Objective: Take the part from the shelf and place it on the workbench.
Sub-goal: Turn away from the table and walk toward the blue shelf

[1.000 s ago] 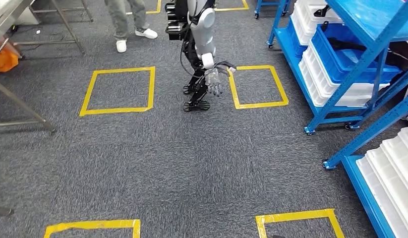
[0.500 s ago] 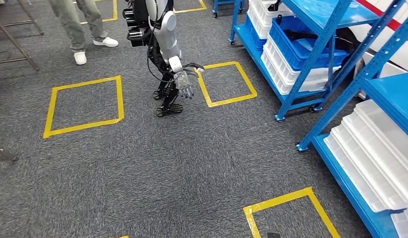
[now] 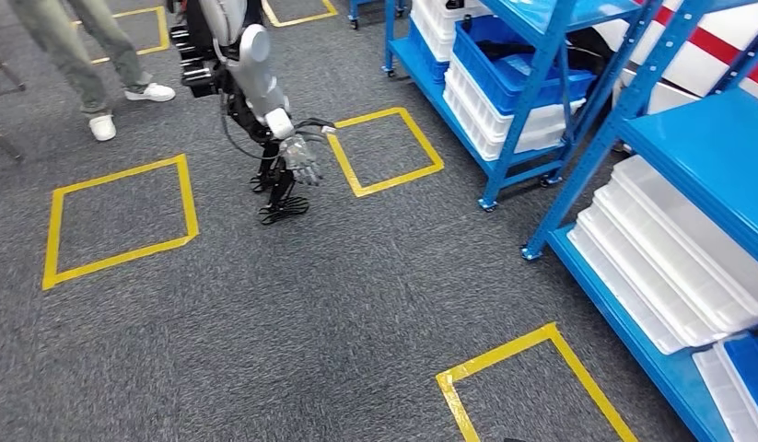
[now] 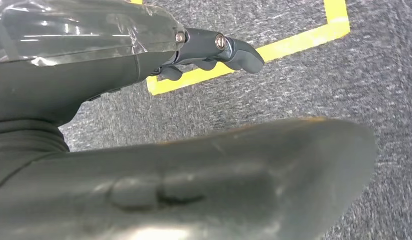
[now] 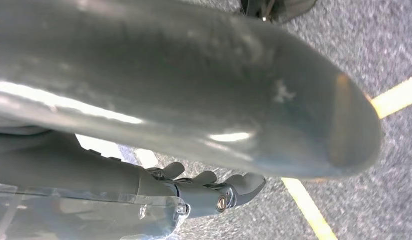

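Observation:
The blue shelf [image 3: 577,87] stands at the right in the head view. On its lower level a blue bin [image 3: 504,69] holds dark things that are too small to make out. My left hand [image 4: 193,165] hangs over the grey carpet, its thick thumb apart from the dark fingers [image 4: 229,47], with nothing in it. My right hand [image 5: 193,100] hangs the same way, its fingers [image 5: 229,192] lying loose and holding nothing.
Another humanoid robot [image 3: 250,74] stands ahead on the carpet, and a person's legs [image 3: 80,55] are behind it at the far left. Yellow tape squares [image 3: 117,221] mark the floor. White trays [image 3: 670,258] fill the nearer blue rack at the right.
The camera has turned to the right: the whole scene slid left, the metal table left the picture and the blue shelves came closer. My hands hold nothing throughout.

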### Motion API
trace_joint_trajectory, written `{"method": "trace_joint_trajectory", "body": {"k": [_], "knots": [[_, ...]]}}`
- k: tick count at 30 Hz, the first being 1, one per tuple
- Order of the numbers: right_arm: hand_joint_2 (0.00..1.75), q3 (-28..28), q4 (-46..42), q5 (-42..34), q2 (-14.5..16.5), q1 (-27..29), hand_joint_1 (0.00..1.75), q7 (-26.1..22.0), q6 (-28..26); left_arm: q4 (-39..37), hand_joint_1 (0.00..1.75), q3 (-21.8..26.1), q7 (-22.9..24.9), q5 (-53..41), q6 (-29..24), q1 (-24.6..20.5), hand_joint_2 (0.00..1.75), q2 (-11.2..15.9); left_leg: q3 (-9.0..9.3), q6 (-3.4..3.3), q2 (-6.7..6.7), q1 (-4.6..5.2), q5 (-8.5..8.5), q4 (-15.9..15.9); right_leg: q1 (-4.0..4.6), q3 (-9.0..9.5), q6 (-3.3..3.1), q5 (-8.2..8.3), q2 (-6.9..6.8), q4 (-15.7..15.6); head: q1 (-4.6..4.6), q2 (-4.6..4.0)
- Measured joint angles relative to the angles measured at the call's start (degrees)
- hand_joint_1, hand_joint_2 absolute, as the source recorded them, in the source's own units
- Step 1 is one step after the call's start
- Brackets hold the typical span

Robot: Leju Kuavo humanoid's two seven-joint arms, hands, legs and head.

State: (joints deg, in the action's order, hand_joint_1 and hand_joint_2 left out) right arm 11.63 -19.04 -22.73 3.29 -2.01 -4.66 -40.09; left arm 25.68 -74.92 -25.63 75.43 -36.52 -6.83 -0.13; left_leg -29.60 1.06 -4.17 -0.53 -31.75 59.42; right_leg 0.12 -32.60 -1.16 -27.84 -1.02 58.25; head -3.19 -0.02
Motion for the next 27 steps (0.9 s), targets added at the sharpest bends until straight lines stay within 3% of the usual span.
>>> {"method": "trace_joint_trajectory", "body": {"k": [2, 4, 5, 6, 7, 9, 11, 13, 14, 16, 18, 19, 20, 21, 22, 24, 25, 27], "knots": [[0.00, 0.04, 0.00, -0.11, -0.06, -0.10, 0.00, 0.02, 0.02, 0.00, 0.00, 0.01, 0.02, 0.02, 0.00, 0.00, 0.00, 0.00, -2.52, 0.29, 2.67, -0.10, -3.32, 5.97, -0.15, 0.22, -0.53, 0.12, 0.95, -0.25, 0.58, 0.00], [0.00, 0.09, 0.00, -0.33, -0.03, -0.19, 0.00, 0.13, 0.04, 0.00, 0.00, 0.00, 0.04, 0.02, -0.01, 0.23, 0.00, 0.01, -6.22, 0.29, 3.59, -0.08, -6.10, 13.20, -0.05, 0.26, -0.80, 0.05, 2.16, -0.21, 1.24, 0.00], [0.00, 0.12, 0.00, -0.43, 0.00, -0.14, 0.00, 0.22, 0.04, 0.00, 0.00, 0.00, 0.05, 0.01, 0.00, 0.33, 0.00, 0.01, -7.19, 0.25, 3.69, -0.07, -6.01, 14.73, -0.02, 0.33, -0.83, 0.02, 2.86, -0.17, 1.44, 0.00], [0.00, 0.15, 0.00, -0.51, 0.01, -0.08, 0.00, 0.33, 0.04, 0.00, 0.00, -0.01, 0.05, 0.01, 0.03, 0.38, 0.00, 0.02, -7.18, 0.15, 3.77, -0.08, -4.77, 14.08, -0.01, 0.44, -0.80, -0.02, 3.59, -0.12, 1.60, 0.00], [0.00, 0.19, 0.00, -0.55, 0.01, -0.02, 0.00, 0.43, 0.04, 0.00, 0.00, -0.01, 0.05, 0.02, 0.08, 0.38, 0.00, 0.05, -6.18, 0.03, 4.06, -0.12, -2.61, 11.31, -0.04, 0.57, -0.70, -0.09, 4.34, -0.03, 1.73, 0.00], [0.00, 0.32, 0.00, -0.56, 0.02, -0.03, 0.00, 0.52, 0.04, 0.00, 0.00, 0.00, 0.07, 0.07, 0.20, 0.39, 0.00, 0.10, -3.36, -0.20, 6.26, -0.34, 1.30, 3.76, -0.09, 0.61, -0.30, -0.39, 5.74, 0.43, 1.98, 0.00], [0.00, 0.56, 0.00, -0.50, 0.03, -0.11, 0.00, 0.61, 0.03, 0.00, 0.00, 0.01, 0.10, 0.15, 0.27, 0.41, 0.00, 0.14, -2.09, -0.37, 8.28, -0.47, 2.42, 0.00, -0.23, 0.17, 0.25, -0.61, 6.98, 0.91, 2.11, 0.00], [0.00, 0.90, 0.00, -0.43, 0.01, 0.09, 0.00, 0.73, 0.02, 0.00, 0.00, 0.02, 0.09, 0.26, 0.29, 0.38, 0.00, 0.14, -1.96, -0.86, 7.81, -0.32, 2.36, -0.35, -0.49, -0.20, 0.94, -0.54, 8.16, 0.91, 2.08, 0.00], [0.00, 1.05, 0.00, -0.42, -0.03, 0.28, 0.00, 0.77, 0.01, 0.00, 0.00, 0.02, 0.07, 0.29, 0.28, 0.34, 0.00, 0.15, -1.79, -1.22, 7.16, -0.28, 2.47, -0.65, -0.54, -0.27, 1.26, -0.69, 7.80, 1.13, 2.04, 0.00], [0.00, 1.29, 0.00, -0.41, -0.09, 0.41, 0.00, 0.83, 0.00, 0.00, 0.00, 0.03, -0.01, 0.30, 0.26, 0.29, 0.00, 0.15, -1.49, -1.93, 5.78, -0.41, 2.70, -1.24, -0.46, -1.53, 1.85, -2.57, 5.15, 4.03, 1.51, 0.00], [0.00, 1.53, 0.00, -0.40, -0.10, 0.23, 0.00, 0.84, 0.00, -0.01, 0.00, 0.04, -0.05, 0.31, 0.25, 0.39, 0.00, 0.15, -1.40, -2.29, 4.19, -0.32, 2.66, -1.37, -0.51, -4.91, 2.34, -6.06, 2.27, 10.92, 0.66, 0.00], [0.00, 1.63, 0.00, -0.39, -0.10, 0.15, 0.00, 0.84, 0.01, -0.01, 0.00, 0.04, -0.05, 0.33, 0.25, 0.47, 0.00, 0.16, -1.40, -2.38, 3.33, -0.26, 2.58, -1.36, -0.64, -6.68, 2.53, -7.34, 1.79, 14.39, 0.39, 0.00], [0.00, 1.70, 0.00, -0.40, -0.11, 0.19, 0.00, 0.84, 0.01, -0.02, 0.00, 0.04, -0.05, 0.33, 0.24, 0.52, 0.00, 0.16, -1.37, -2.40, 2.59, -0.23, 2.49, -1.36, -0.75, -7.67, 2.67, -7.62, 1.58, 16.33, 0.22, 0.00], [0.00, 1.74, 0.00, -0.40, -0.12, 0.30, 0.00, 0.84, 0.01, -0.02, 0.00, 0.04, -0.05, 0.34, 0.22, 0.53, 0.00, 0.17, -1.29, -2.37, 1.93, -0.22, 2.38, -1.35, -0.84, -7.64, 2.73, -6.84, 1.42, 16.21, 0.06, 0.00], [0.00, 1.80, 0.00, -0.40, -0.15, 0.42, 0.00, 0.84, 0.02, -0.01, 0.00, 0.04, -0.05, 0.34, 0.20, 0.51, 0.00, 0.17, -1.13, -2.30, 1.35, -0.24, 2.25, -1.35, -0.90, -6.44, 2.72, -5.11, 1.13, 13.77, -0.15, 0.00], [0.00, 1.93, 0.00, -0.40, -0.22, 0.49, 0.00, 0.83, 0.03, 0.00, 0.00, 0.04, -0.06, 0.34, 0.11, 0.48, 0.00, 0.17, -0.67, -1.92, 0.31, -0.16, 1.89, -1.34, -0.67, -2.46, 2.37, -1.55, -0.99, 5.78, -0.66, 0.00], [0.00, 2.00, -0.01, -0.39, -0.25, 0.41, 0.00, 0.83, 0.03, -0.01, 0.00, 0.04, -0.09, 0.35, 0.06, 0.46, 0.00, 0.17, -0.47, -1.63, -0.14, -0.06, 1.70, -1.31, -0.41, -1.03, 1.99, -0.61, -1.98, 2.75, -0.78, 0.00], [0.00, 2.17, -0.02, -0.42, -0.28, 0.33, 0.00, 0.83, 0.03, -0.01, 0.00, 0.04, -0.18, 0.38, -0.02, 0.37, 0.00, 0.17, -0.17, -1.03, -0.97, 0.09, 1.44, -1.33, 0.15, -0.32, 1.12, -0.68, -2.69, 0.85, -0.61, 0.00]]}}
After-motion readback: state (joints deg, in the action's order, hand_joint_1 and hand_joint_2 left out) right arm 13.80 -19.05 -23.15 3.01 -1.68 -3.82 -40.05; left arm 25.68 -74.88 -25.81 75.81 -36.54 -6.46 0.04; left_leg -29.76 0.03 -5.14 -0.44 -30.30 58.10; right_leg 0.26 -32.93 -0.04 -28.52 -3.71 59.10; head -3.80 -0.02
